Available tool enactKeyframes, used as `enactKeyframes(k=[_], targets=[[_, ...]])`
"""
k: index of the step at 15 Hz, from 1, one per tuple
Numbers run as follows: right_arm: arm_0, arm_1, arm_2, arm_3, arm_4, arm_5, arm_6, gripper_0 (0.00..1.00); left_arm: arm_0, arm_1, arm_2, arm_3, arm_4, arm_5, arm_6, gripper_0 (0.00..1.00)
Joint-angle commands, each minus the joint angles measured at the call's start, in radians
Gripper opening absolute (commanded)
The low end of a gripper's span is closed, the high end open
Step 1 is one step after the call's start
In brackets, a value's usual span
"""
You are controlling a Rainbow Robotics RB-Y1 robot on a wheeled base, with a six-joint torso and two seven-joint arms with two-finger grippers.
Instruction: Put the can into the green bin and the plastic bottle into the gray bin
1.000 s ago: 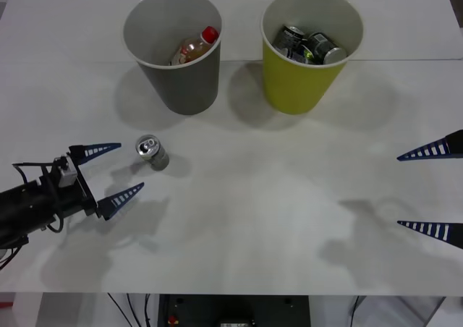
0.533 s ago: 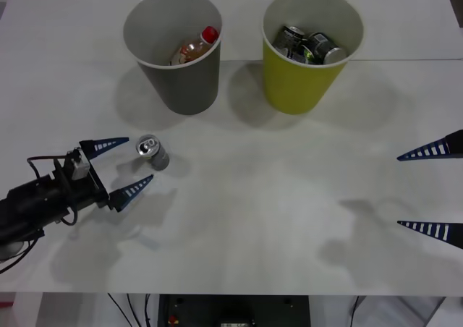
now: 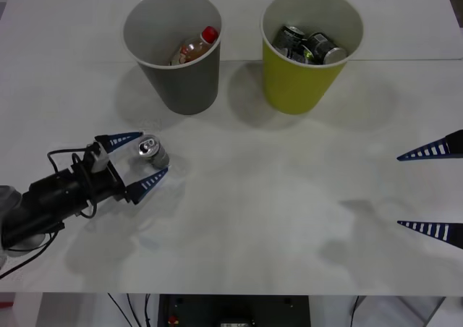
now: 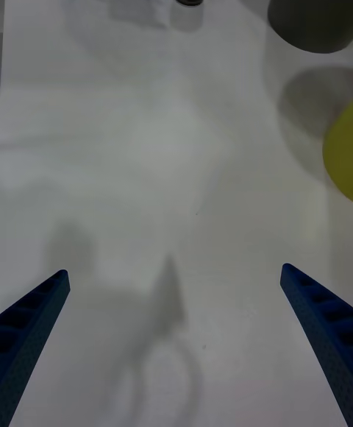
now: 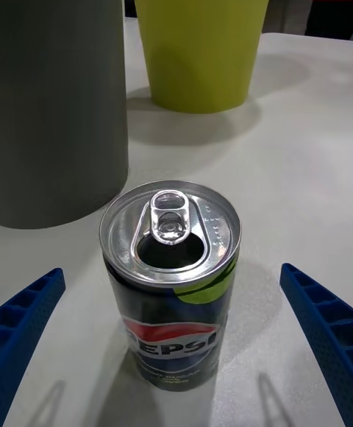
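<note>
— We are working over a plain white table [image 3: 289,218], with the two bins standing side by side at its far edge. Where does the can sit?

— The can [image 3: 153,153] stands upright on the table in front of the gray bin [image 3: 173,52], on our left side. Our left gripper [image 3: 132,157] is spread wide, one blue finger on each side of the can and neither touching it. In the left wrist view the can [image 5: 170,280] sits centred between the fingers, its open top facing up.

— So the step in hand is the grasp?

— We judge so. We should push in a little further so the ribbed pads meet the body of the can rather than its rim, then close squarely. The can is small and looks light, so an uneven squeeze could tip it or skid it along the table.

— And afterwards?

— It belongs in the green bin [image 3: 311,48], which stands beyond the gray one, towards our right. We must lift high enough to clear the gray bin's rim on the way across.

— Anything else about?

— The plastic bottle [image 3: 195,47] already lies inside the gray bin, red cap up. The green bin holds a few other cans [image 3: 311,43]. Our right gripper [image 3: 434,189] waits at the right edge, fingers wide apart and holding nothing, well away from the route.
</note>
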Motion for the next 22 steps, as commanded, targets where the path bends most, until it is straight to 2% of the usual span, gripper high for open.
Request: enactKeyframes(k=[1, 7, 8, 9, 10, 11, 19, 20, 22], targets=[[0.0, 0.0, 0.0, 0.0, 0.0, 0.0, 0.0, 1.0, -0.011, -0.021, 0.001, 0.001, -0.026, 0.02, 0.005, 1.0], [0.0, 0.0, 0.0, 0.0, 0.0, 0.0, 0.0, 1.0, -0.03, -0.047, 0.001, 0.001, -0.049, 0.045, 0.02, 1.0], [0.0, 0.0, 0.0, 0.0, 0.0, 0.0, 0.0, 1.0, -0.031, -0.055, -0.001, 0.0, -0.047, 0.047, 0.021, 0.96], [0.0, 0.0, 0.0, 0.0, 0.0, 0.0, 0.0, 1.0, -0.031, -0.056, 0.001, 0.0, -0.049, 0.048, 0.023, 0.41], [0.0, 0.0, 0.0, 0.0, 0.0, 0.0, 0.0, 1.0, -0.033, -0.056, 0.001, 0.001, -0.049, 0.048, 0.023, 0.16], [0.0, 0.0, 0.0, 0.0, 0.0, 0.0, 0.0, 1.0, -0.036, -0.056, 0.001, 0.001, -0.063, 0.047, 0.025, 0.02], [0.0, 0.0, 0.0, 0.0, 0.0, 0.0, 0.0, 1.0, -0.037, -0.053, 0.001, -0.011, -0.086, 0.037, 0.04, 0.0], [0.0, 0.0, 0.0, 0.0, 0.0, 0.0, 0.0, 1.0, -0.037, -0.044, -0.001, -0.025, -0.104, 0.031, 0.052, 0.0], [0.0, 0.0, 0.0, 0.0, 0.0, 0.0, 0.0, 1.0, -0.031, -0.023, 0.001, -0.082, -0.159, 0.031, 0.15, 0.0]])
